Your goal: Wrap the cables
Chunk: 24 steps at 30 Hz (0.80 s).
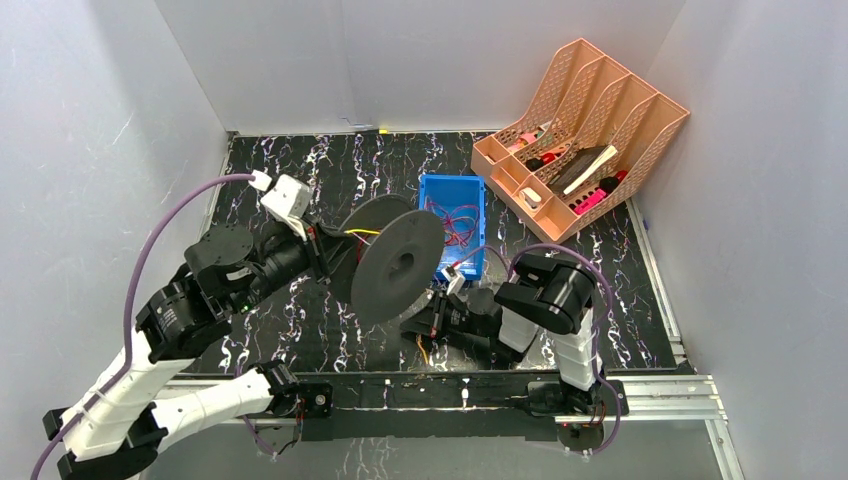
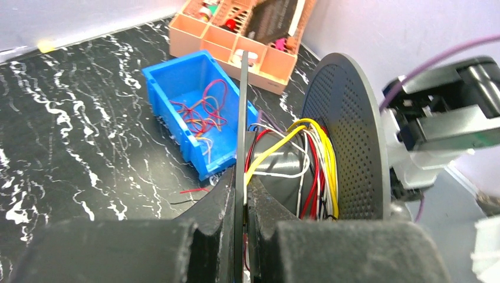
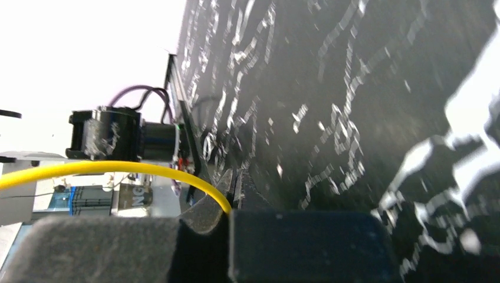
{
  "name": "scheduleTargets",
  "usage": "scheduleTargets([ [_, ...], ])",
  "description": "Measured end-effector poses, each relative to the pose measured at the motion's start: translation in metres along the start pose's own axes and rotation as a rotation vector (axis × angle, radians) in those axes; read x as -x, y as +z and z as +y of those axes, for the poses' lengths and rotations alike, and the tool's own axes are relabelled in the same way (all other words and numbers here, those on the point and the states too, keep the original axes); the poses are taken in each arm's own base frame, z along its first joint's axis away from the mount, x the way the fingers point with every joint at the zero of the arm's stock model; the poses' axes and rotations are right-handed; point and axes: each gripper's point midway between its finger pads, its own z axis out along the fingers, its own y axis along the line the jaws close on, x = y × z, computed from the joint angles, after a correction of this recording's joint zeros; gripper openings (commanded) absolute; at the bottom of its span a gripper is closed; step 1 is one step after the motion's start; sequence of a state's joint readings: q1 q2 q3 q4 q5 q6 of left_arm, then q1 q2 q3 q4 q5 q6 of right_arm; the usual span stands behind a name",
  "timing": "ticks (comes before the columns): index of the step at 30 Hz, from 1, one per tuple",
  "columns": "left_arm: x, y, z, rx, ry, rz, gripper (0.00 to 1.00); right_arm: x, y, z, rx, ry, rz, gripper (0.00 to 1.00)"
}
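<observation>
A black spool (image 1: 400, 262) with two round flanges hangs in my left gripper, above the table's middle. Yellow, red and white cables (image 2: 318, 159) are wound on its core. My left gripper (image 1: 332, 250) is shut on the thin edge of the near flange (image 2: 243, 88), and a yellow cable (image 2: 277, 147) runs along that flange into the jaws (image 2: 243, 188). My right gripper (image 1: 427, 322) lies low by the spool's near side, shut on a yellow cable (image 3: 118, 168) that leaves the closed jaws (image 3: 234, 188) to the left. More red cables (image 2: 200, 112) lie in a blue bin (image 1: 450, 182).
An orange desk organizer (image 1: 585, 130) with pens and small items stands at the back right, next to the blue bin. Loose red and black wire bits (image 2: 191, 191) lie on the black marbled table (image 1: 300, 170). Grey walls enclose the table on three sides.
</observation>
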State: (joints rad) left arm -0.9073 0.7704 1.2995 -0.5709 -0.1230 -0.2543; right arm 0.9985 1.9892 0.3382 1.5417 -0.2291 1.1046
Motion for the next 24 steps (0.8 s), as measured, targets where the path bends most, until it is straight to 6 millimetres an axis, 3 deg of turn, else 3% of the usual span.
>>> scheduleTargets([
  [4, 0.007, -0.001, 0.018, 0.103, -0.026, -0.05, 0.0, -0.018, -0.016, -0.013, -0.055, 0.012, 0.03, 0.0],
  [7, 0.01, 0.0, 0.035, 0.201, -0.036, -0.072, 0.0, -0.024, -0.024, -0.007, -0.052, -0.002, 0.034, 0.0],
  [15, 0.0, 0.008, 0.085, 0.505, -0.02, -0.087, 0.0, -0.021, -0.026, 0.071, 0.043, -0.197, -0.021, 0.0],
  [20, -0.008, 0.01, 0.107, 0.647, 0.019, -0.07, 0.0, -0.026, -0.026, 0.104, 0.006, -0.331, -0.03, 0.0],
  [24, -0.008, 0.006, 0.12, 0.733, 0.046, -0.074, 0.0, -0.033, -0.031, 0.115, -0.066, -0.432, -0.019, 0.0],
])
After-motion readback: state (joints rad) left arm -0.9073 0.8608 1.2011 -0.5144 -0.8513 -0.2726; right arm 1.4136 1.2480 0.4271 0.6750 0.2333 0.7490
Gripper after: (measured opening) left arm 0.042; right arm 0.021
